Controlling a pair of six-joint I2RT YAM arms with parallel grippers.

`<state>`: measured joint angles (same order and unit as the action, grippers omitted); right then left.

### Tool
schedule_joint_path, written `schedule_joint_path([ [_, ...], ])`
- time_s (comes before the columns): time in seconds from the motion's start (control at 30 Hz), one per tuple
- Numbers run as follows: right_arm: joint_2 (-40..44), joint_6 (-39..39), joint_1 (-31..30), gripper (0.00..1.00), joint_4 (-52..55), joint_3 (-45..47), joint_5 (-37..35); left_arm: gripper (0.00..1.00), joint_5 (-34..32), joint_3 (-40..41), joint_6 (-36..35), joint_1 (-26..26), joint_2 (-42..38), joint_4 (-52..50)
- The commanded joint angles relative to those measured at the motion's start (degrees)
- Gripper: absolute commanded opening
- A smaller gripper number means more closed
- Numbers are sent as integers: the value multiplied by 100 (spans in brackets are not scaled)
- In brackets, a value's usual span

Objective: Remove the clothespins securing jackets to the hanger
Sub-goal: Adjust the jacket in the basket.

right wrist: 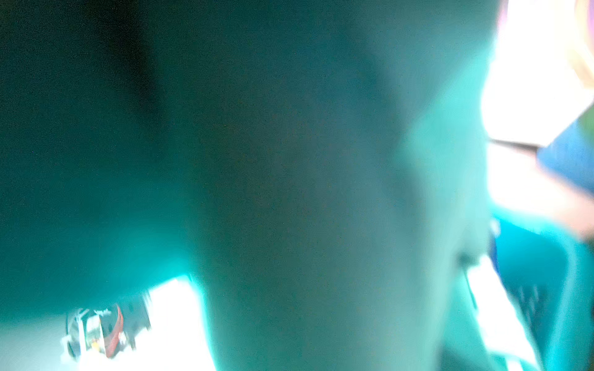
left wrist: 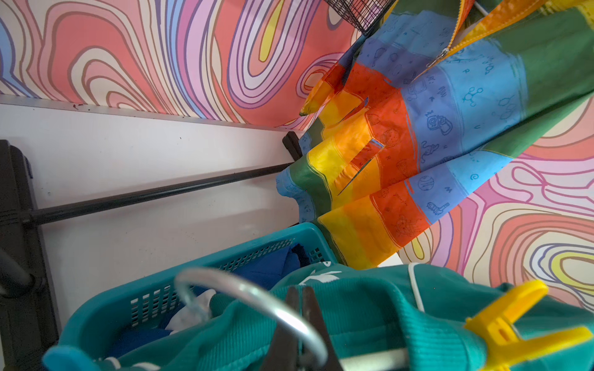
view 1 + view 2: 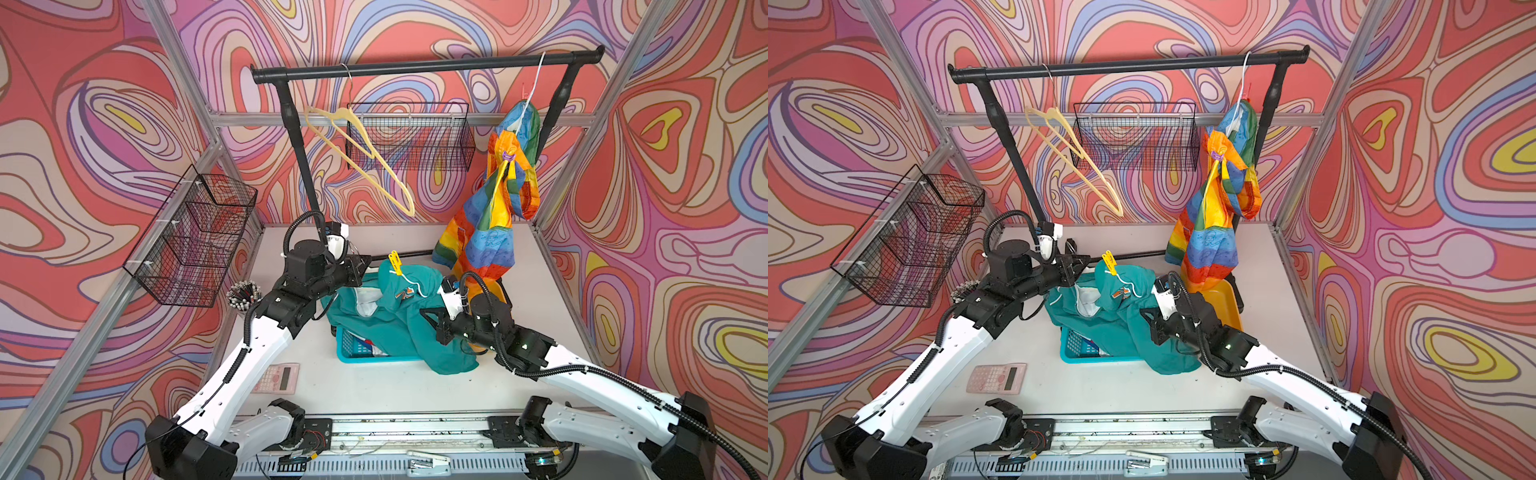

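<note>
Teal jacket [image 1: 289,192] cloth blurs the right wrist lens; right gripper [image 3: 434,326], arm stretched low across it, is pressed together, perhaps on a fold; left gripper [image 2: 300,302], forearm level, pinches the hanger hook [image 2: 257,294]; yellow clothespin [image 3: 395,262] stands near-upright atop the jacket, handles upward.

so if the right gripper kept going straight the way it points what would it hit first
Most likely the teal zip jacket: the right gripper sits tip-first at its folds in both top views, and blurred teal cloth fills its wrist view. Depth beyond is unclear.
</note>
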<state>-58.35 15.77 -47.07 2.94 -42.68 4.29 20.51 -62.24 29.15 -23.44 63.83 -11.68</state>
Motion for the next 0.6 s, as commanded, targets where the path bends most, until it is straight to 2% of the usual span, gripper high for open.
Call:
schedule_joint_path([
  [0.0,-164,23,-26,0,-1475,-189,-280,0,-34,-107,-168,-129,-149,222],
  [0.17,-610,-247,-28,0,-2801,132,-833,0,-34,-63,-330,-206,-204,158],
  [0.4,-1514,-554,-24,0,-5279,1149,-1594,0,-56,93,-419,-296,-251,258],
  [0.57,-2140,-459,-24,0,-6217,1553,-1651,0,36,265,-447,-408,-198,391],
])
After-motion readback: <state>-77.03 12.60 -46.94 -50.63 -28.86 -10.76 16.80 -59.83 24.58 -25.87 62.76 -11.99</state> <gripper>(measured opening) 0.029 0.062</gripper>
